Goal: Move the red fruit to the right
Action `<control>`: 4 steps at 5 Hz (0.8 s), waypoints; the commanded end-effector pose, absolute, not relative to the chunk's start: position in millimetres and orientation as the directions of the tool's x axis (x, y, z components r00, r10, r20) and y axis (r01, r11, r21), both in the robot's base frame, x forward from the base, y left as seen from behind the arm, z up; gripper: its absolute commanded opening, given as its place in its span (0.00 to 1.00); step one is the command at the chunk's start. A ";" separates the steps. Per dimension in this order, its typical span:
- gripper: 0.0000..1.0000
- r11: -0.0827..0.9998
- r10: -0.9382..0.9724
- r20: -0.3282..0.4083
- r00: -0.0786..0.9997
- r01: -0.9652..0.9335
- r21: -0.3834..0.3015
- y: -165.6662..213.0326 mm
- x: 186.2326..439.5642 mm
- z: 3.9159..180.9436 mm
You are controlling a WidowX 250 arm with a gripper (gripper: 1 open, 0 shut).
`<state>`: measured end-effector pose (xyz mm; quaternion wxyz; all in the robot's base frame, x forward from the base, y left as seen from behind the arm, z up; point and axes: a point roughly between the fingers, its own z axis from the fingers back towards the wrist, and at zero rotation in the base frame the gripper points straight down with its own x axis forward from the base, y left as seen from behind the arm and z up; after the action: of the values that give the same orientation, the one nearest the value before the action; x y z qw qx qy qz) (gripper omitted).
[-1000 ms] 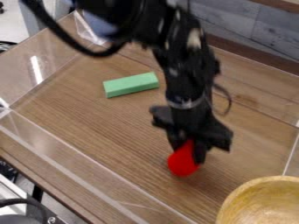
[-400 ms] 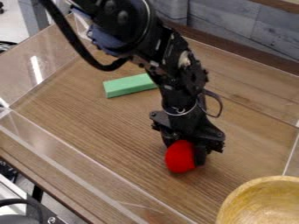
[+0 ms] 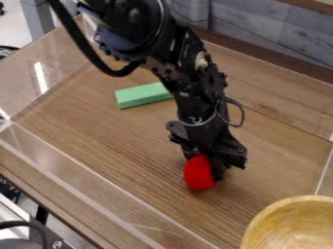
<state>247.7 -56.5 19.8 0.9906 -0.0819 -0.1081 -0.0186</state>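
The red fruit point(image 3: 198, 174) rests on the wooden table, right of centre and near the front. My gripper point(image 3: 205, 161) comes straight down on it from the black arm. Its dark fingers point(image 3: 232, 159) clasp the fruit's upper half on both sides, so the leafy top is hidden and only the matte red lower part shows. The jaws look closed against the fruit.
A flat green block point(image 3: 144, 94) lies behind and to the left. The rim of a wooden bowl point(image 3: 297, 226) sits at the front right corner. Clear plastic walls point(image 3: 39, 78) fence the table's left and front edges.
The arm's upper links have swung left and the wrist has straightened. The fruit sits slightly further left and back. The fingers have drawn in on it since the last frame.
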 end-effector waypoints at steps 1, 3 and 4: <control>0.00 0.985 -0.002 0.205 0.979 0.037 -0.167 -63.2 237.8 18.9; 1.00 0.984 0.050 0.179 0.983 -0.018 -0.177 -74.0 232.6 21.4; 1.00 0.983 0.000 0.169 0.986 0.031 -0.181 -76.4 231.1 22.7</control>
<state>232.0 -73.6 19.5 0.9925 -0.0891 -0.0836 -0.0006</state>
